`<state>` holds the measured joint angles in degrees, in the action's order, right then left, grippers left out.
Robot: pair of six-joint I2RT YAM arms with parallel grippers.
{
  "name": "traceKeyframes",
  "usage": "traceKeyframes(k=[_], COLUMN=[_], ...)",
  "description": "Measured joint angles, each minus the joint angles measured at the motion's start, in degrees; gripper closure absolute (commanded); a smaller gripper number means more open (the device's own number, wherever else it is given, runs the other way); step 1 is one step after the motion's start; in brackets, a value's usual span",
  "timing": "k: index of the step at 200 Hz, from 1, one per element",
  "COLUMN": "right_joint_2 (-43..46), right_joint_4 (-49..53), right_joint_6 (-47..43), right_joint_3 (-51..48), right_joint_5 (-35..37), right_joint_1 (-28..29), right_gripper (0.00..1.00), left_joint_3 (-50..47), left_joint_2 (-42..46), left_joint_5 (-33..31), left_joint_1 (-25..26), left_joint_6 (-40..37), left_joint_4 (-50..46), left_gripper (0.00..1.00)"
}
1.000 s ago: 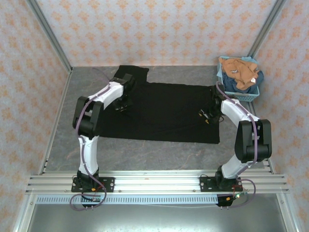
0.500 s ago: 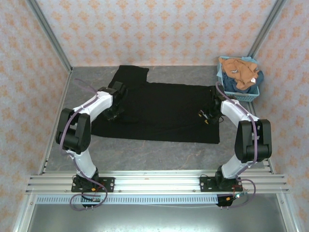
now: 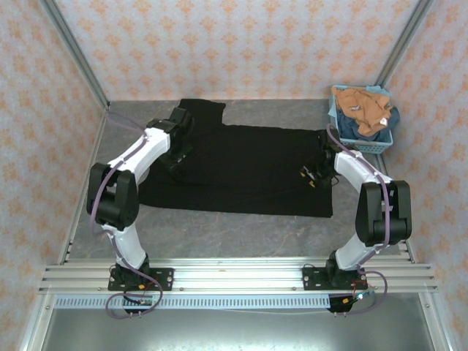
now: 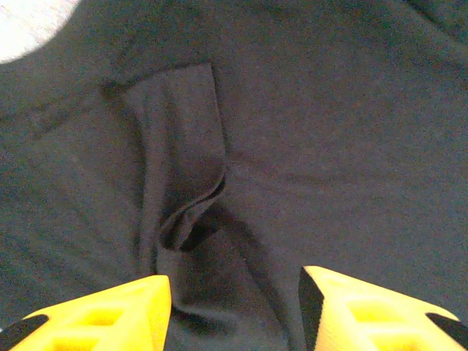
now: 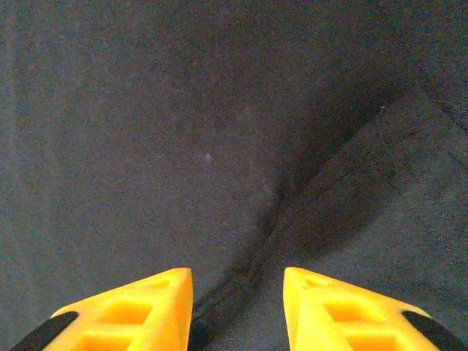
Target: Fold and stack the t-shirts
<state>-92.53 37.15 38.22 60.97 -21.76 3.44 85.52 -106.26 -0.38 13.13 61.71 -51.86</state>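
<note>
Left gripper [image 3: 171, 164] sits at the left side of the spread black t-shirt [image 3: 248, 172] and right gripper [image 3: 310, 177] at its right edge, seen from above; the orange-tan tee [image 3: 365, 106] lies in the basket [image 3: 386, 140]. Left wrist view: yellow fingers [image 4: 102, 314] stand wide apart over a puckered fold [image 4: 191, 223]. Right wrist view: fingers [image 5: 131, 307] likewise spread, a crease [image 5: 292, 212] between them.

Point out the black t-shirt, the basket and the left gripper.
black t-shirt [image 3: 248, 172], top view, middle of body
light blue basket [image 3: 368, 145], top view, near wall
left gripper [image 4: 232, 278], left wrist view, between fingertips
</note>
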Motion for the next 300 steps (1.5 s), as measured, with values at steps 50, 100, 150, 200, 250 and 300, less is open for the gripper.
traceKeyframes(k=[50,100,150,200,250,300], right_joint_2=[0.00,0.00,0.00,0.00,0.00,0.02], right_joint_4=[0.00,-0.02,-0.37,-0.59,-0.57,-0.59], right_joint_6=[0.00,0.00,0.02,0.02,0.02,0.02], right_joint_3=[0.00,-0.02,-0.15,-0.35,-0.37,-0.70], right_joint_5=[0.00,-0.17,-0.28,-0.37,-0.33,-0.13], right_joint_1=[0.00,0.00,0.00,0.00,0.00,0.00], right_gripper=[0.63,0.63,0.63,0.64,0.64,0.64], left_joint_3=[0.26,0.31,0.26,0.92,11.10,22.29], left_joint_2=[-4.98,-8.55,-9.31,-9.16,-9.16,-12.31], left_joint_5=[1.44,1.60,1.64,-0.50,-4.66,-6.47], left_joint_1=[0.00,0.39,1.16,1.92,4.20,7.10], left_joint_6=[1.51,1.20,-0.39,-1.79,-6.93,-15.21], left_joint_4=[-0.85,-2.27,-4.17,-5.73,-7.76,-8.04], left_gripper=[0.52,0.58,0.96,1.00,1.00,1.00])
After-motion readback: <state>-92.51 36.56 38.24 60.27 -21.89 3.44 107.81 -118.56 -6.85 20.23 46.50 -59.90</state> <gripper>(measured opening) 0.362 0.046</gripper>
